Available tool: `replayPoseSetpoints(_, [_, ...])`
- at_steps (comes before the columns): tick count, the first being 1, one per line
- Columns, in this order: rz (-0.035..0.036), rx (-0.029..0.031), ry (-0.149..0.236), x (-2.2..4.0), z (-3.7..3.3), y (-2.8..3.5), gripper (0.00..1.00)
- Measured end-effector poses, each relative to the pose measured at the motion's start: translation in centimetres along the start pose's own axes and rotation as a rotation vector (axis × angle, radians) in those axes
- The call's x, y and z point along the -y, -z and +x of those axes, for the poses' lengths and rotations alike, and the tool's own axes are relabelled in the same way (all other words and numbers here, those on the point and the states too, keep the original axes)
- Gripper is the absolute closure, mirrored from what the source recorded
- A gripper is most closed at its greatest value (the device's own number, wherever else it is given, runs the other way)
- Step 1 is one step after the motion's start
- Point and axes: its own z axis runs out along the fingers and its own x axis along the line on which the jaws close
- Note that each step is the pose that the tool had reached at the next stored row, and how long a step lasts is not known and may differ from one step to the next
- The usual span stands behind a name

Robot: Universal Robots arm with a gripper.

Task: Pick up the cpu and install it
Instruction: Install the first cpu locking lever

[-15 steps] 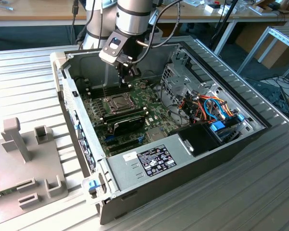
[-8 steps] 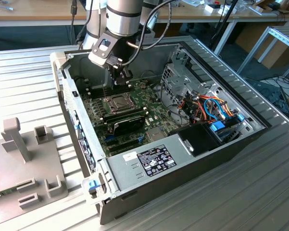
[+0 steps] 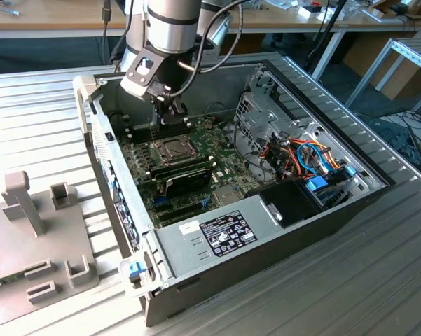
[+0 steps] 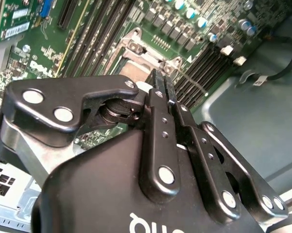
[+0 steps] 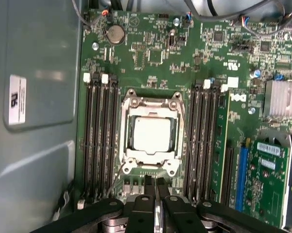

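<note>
Ribbed metal counter (image 3: 350, 280) carries your open case (image 3: 98, 140), with the green board (image 3: 143, 164) on its floor. You can see the cpu (image 5: 153, 135) lying flat in the socket (image 5: 128, 99), between the memory slots (image 5: 102, 141). Just beyond the socket your gripper (image 3: 169, 112) hangs over the board, fingers (image 5: 148, 183) pressed together and holding nothing.

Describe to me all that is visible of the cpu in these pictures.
In the first wrist view the cpu is a small flat square with a pale silver-grey metal top. It lies level inside the socket on the green motherboard, framed by metal. The claw is apart from it, not touching.
</note>
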Motion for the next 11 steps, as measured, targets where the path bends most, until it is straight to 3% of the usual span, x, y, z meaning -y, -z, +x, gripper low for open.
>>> replayPoseSetpoints(5, [-0.001, -0.0166, 0.0, 0.68, 0.03, -0.03, 0.84])
replayPoseSetpoints(8, [-0.0021, -0.0333, 0.0, 0.97, 0.05, -0.03, 0.84])
replayPoseSetpoints(11, [-0.0039, -0.0656, 0.0, 1.08, -0.02, -0.03, 0.84])
